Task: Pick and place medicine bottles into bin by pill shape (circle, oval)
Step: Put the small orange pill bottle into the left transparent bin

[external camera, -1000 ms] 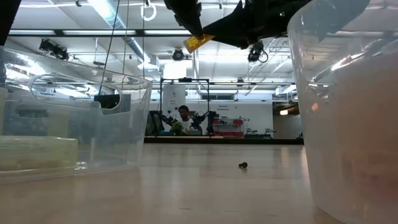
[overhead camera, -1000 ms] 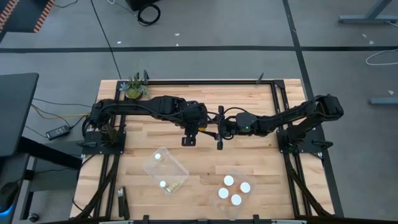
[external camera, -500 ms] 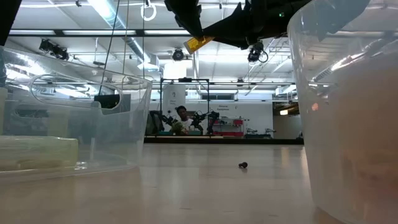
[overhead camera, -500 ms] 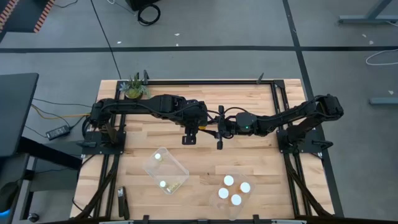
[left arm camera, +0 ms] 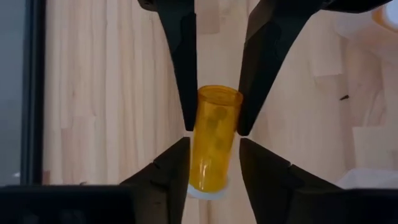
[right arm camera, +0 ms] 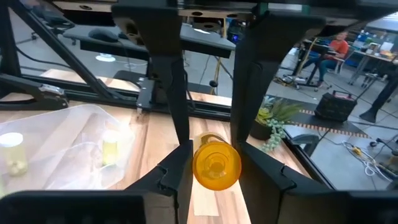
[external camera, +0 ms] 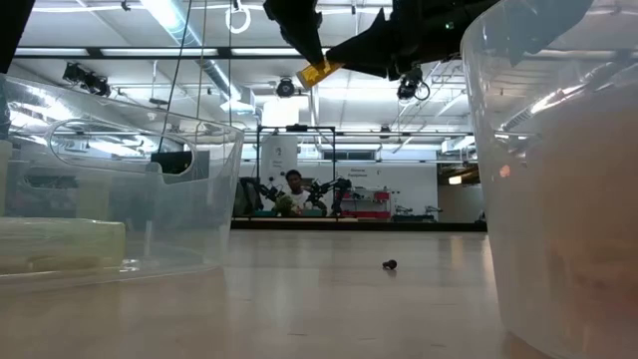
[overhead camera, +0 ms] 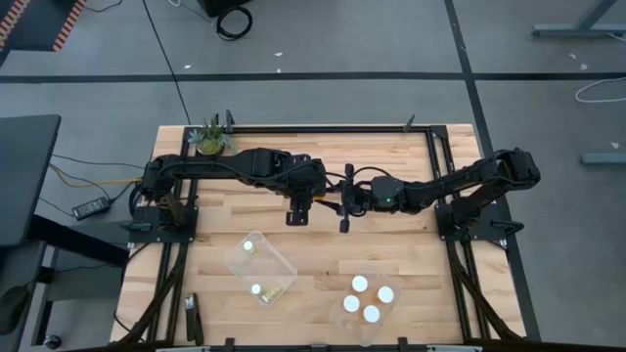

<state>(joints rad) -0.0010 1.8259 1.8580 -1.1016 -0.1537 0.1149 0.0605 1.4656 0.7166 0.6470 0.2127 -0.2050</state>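
An amber medicine bottle (left arm camera: 216, 124) with a white cap hung in mid-air over the middle of the table (overhead camera: 411, 264), lying roughly level between two dark robot arms that met end to end. The right gripper (right arm camera: 216, 149) pinched the end away from the cap, fingers pressed to both sides. The left gripper (left arm camera: 214, 143) flanked the cap end, and I could not tell whether its jaws gripped or had let go. Over the last second hardly anything had shifted: the bottle stayed aloft in the same spot, shared by both arms. That looked to me like a handover from one arm to the other, with the drop into a tub not yet begun.

I counted seven bottles: this one, two in the left clear tub (external camera: 120, 189) and four white caps in the right clear tub (external camera: 558, 199). There were two tubs and one potted plant (overhead camera: 210, 139) at a far corner.
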